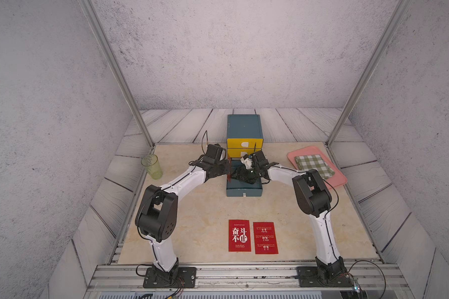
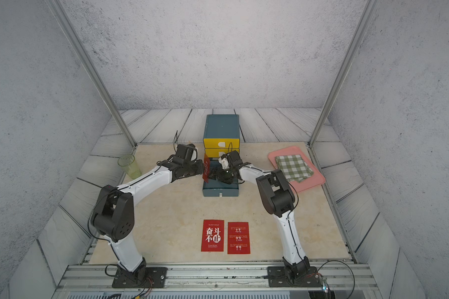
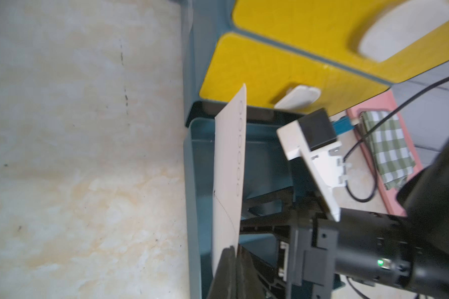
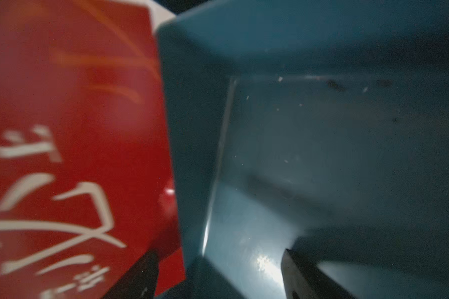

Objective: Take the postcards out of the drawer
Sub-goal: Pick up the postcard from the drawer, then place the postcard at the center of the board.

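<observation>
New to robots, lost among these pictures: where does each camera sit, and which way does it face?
Top views: twin cameras high over the arms' bases, looking down at the table, both whole arms, the open drawer, two flat postcards.
Left wrist: on the left arm, looking along the left gripper, shut on the held postcard, white back showing; right gripper shows too.
Right wrist: on the right arm, peering into the drawer past its own open fingertips.
Shared: both wrist views show the held postcard, the right its red face.

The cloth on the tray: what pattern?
The cloth has green-and-white checks, best seen in a top view.
</observation>
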Motion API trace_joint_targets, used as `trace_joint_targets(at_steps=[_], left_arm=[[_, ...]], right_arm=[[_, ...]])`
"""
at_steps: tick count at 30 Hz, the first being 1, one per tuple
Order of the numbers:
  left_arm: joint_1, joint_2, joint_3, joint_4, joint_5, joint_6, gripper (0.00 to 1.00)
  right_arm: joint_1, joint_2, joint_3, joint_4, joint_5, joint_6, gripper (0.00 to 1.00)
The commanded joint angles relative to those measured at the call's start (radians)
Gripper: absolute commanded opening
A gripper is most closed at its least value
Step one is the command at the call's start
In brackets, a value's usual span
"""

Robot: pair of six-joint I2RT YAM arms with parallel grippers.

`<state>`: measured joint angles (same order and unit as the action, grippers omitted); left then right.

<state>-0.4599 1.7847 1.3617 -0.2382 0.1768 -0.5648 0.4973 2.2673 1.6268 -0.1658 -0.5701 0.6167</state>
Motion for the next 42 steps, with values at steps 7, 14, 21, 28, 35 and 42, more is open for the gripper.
trace_joint_targets(at_steps=[7, 14, 21, 28, 35, 42], left_arm=[[0.028, -0.188, -0.118, -0.027, -0.040, -0.016, 0.00], [0.049, -0.333, -0.236, -0.065, -0.021, -0.026, 0.00], [0.050, -0.469, -0.385, -0.169, 0.052, -0.043, 0.00], [0.050, -0.606, -0.555, -0.233, 0.118, -0.066, 0.00], [0.032, -0.686, -0.693, -0.296, 0.204, -0.125, 0.00], [-0.080, -0.696, -0.794, -0.303, 0.161, -0.213, 0.00]], right_arm=[[0.000, -0.083, -0.032, -0.219, 0.166, -0.061, 0.79], [0.000, -0.141, -0.018, -0.280, 0.196, -0.082, 0.79], [0.000, -0.306, -0.082, -0.337, 0.248, -0.110, 0.79], [0.000, -0.475, -0.132, -0.390, 0.307, -0.135, 0.79], [0.000, -0.601, -0.265, -0.372, 0.321, -0.132, 0.80], [0.001, -0.687, -0.409, -0.333, 0.315, -0.124, 0.80]])
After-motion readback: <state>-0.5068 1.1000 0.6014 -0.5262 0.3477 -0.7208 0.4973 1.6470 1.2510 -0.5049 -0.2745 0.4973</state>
